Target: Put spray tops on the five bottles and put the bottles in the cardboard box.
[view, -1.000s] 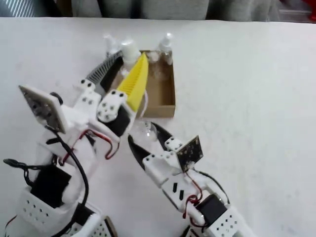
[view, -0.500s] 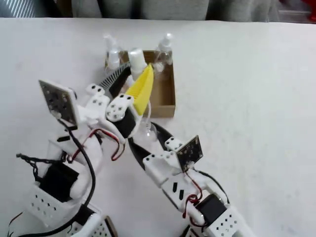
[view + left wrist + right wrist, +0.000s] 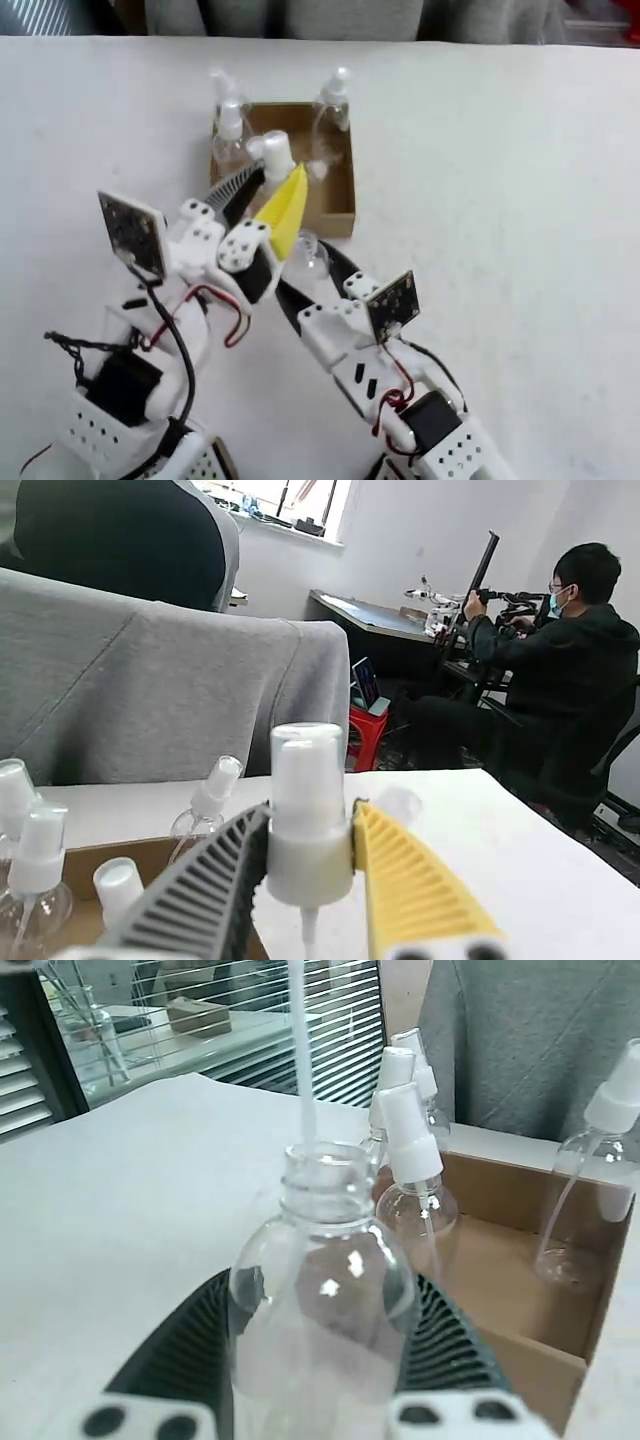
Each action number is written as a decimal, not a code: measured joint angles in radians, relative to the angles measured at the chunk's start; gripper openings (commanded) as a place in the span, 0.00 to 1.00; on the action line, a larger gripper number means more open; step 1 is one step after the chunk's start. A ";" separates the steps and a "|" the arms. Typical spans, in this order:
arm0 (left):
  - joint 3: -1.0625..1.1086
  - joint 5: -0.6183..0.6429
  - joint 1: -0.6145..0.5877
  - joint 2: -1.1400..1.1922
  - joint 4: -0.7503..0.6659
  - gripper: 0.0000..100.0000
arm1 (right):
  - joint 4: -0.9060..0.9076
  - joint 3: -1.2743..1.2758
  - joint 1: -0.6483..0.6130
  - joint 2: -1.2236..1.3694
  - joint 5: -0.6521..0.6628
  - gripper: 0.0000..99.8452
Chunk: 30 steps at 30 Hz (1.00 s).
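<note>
Cardboard box (image 3: 335, 195) on the counter (image 3: 500, 200) holds the capped bottles (image 3: 231, 140). The open bottle (image 3: 320, 1260) stands just beside the box, clamped in the right hand (image 3: 312, 272). The left hand (image 3: 310, 825), clamped on the last top (image 3: 308, 770), has drawn back from over the box to above that bottle. Its tube (image 3: 298, 1050) now hangs at the mouth, so capping looks next.

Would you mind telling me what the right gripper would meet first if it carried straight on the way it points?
Probably the cardboard box's near wall. The right gripper, shut on the open bottle, points toward it, so the bottle would touch first; exact depth is unclear.
</note>
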 measured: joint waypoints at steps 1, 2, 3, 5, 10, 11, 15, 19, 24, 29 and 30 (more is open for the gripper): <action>0.032 0.002 0.008 -0.026 0.000 0.02 | 0.000 0.000 -0.003 0.000 0.000 0.02; 0.063 0.002 0.017 -0.044 0.000 0.02 | 0.000 0.000 -0.003 0.000 0.000 0.02; 0.089 0.002 0.031 -0.057 0.000 0.02 | 0.000 0.000 -0.003 0.000 0.000 0.02; 0.103 0.002 0.032 -0.074 0.000 0.02 | 0.000 0.012 0.000 0.000 0.000 0.02; 0.110 0.002 0.055 -0.091 0.000 0.02 | 0.000 0.014 0.002 0.000 0.002 0.02; 0.110 0.002 0.058 -0.091 0.002 0.02 | 0.000 0.014 0.002 0.000 0.002 0.02; 0.110 0.000 0.060 -0.094 0.060 0.02 | 0.000 0.014 0.002 0.000 0.002 0.02; 0.110 -0.060 0.064 -0.094 0.091 0.02 | 0.000 0.014 0.002 0.000 0.002 0.02; 0.149 -0.101 0.066 -0.107 0.083 0.02 | 0.000 0.014 0.002 0.002 0.003 0.02; 0.245 -0.109 0.083 -0.103 -0.003 0.02 | 0.000 0.014 0.014 0.002 0.003 0.02; 0.255 -0.109 0.086 -0.110 -0.021 0.02 | 0.000 0.014 0.021 0.000 0.003 0.02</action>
